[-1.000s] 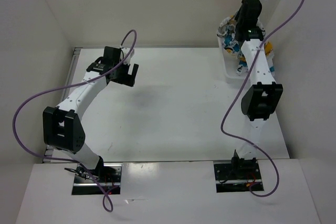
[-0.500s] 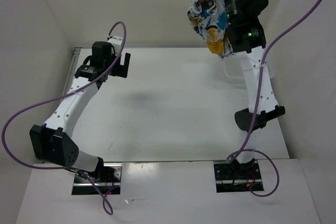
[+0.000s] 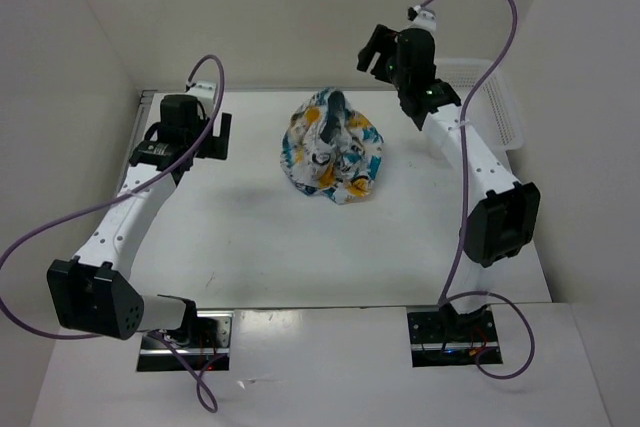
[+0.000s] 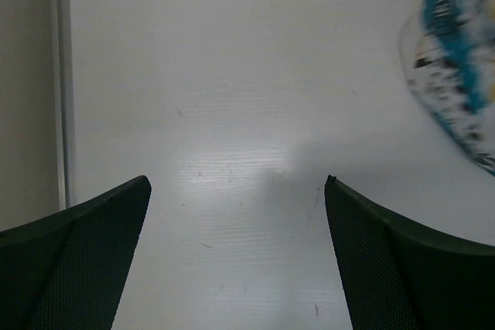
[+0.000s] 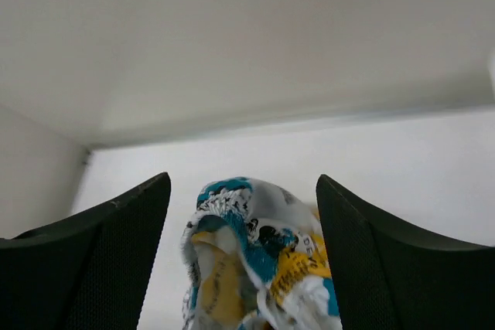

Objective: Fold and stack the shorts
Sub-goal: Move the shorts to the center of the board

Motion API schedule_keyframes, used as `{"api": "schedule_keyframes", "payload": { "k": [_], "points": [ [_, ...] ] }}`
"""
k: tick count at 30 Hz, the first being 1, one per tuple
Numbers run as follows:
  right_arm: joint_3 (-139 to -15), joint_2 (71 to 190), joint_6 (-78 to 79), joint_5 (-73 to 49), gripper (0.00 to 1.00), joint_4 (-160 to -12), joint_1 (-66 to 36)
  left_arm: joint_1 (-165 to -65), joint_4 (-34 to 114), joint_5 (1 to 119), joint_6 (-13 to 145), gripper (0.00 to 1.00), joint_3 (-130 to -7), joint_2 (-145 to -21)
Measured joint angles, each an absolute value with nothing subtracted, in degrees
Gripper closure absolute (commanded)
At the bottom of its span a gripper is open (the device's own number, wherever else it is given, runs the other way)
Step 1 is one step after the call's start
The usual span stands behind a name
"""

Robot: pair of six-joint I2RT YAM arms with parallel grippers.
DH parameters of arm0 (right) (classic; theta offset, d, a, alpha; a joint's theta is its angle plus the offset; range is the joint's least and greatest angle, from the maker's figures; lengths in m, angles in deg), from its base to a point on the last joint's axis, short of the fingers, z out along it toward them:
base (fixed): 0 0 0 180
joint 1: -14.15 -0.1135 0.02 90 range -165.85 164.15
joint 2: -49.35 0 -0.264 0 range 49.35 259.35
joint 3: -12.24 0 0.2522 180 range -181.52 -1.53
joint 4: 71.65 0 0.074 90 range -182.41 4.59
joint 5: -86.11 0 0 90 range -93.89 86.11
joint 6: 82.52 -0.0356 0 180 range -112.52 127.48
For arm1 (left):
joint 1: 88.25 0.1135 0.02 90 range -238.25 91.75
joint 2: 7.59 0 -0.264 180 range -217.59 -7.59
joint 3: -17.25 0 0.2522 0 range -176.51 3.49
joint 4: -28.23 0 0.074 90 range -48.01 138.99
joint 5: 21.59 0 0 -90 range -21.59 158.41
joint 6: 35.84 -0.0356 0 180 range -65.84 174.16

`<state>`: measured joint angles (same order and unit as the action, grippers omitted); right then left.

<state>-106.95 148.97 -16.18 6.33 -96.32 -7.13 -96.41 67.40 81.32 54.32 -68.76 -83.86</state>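
The shorts (image 3: 330, 147), white with teal, yellow and black print, sit in a crumpled heap on the white table (image 3: 300, 247), toward its far middle. My right gripper (image 3: 378, 55) hangs above and to the right of the heap, open, with nothing in it. In the right wrist view the shorts (image 5: 255, 260) bulge up below the gap between the spread fingers of the right gripper (image 5: 242, 179), apart from both. My left gripper (image 3: 187, 152) stands open over the table left of the heap. In the left wrist view the left gripper (image 4: 236, 183) frames bare table, and the shorts (image 4: 456, 75) show at the right edge.
A white mesh basket (image 3: 490, 97) stands at the far right of the table, behind the right arm. White walls close in the table on the left, far and right sides. A metal strip (image 4: 60, 75) runs along the left edge.
The right arm lifted the shorts out of the basket, swung them left and let go; they now lie on the table. The left gripper shifted a little left.
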Motion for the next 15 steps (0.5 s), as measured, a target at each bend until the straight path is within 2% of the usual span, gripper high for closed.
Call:
{"api": "schedule_keyframes", "payload": {
  "k": [6, 11, 15],
  "points": [
    [-95.5, 148.4, -15.0, 7.2, 0.16, -98.2, -1.8, -96.6, 69.8, 78.9, 54.3, 0.00, -65.3, -82.9],
    [-92.6, 147.4, -6.4, 5.8, 0.12, -97.0, -15.0, -96.6, 70.1, 77.2, 54.3, 0.00, -63.2, -82.3],
    [-94.9, 155.5, -3.0, 0.2, 0.10, -97.3, -24.4, -96.6, 71.0, 76.2, 54.3, 0.00, -60.5, -81.1]
  ]
}}
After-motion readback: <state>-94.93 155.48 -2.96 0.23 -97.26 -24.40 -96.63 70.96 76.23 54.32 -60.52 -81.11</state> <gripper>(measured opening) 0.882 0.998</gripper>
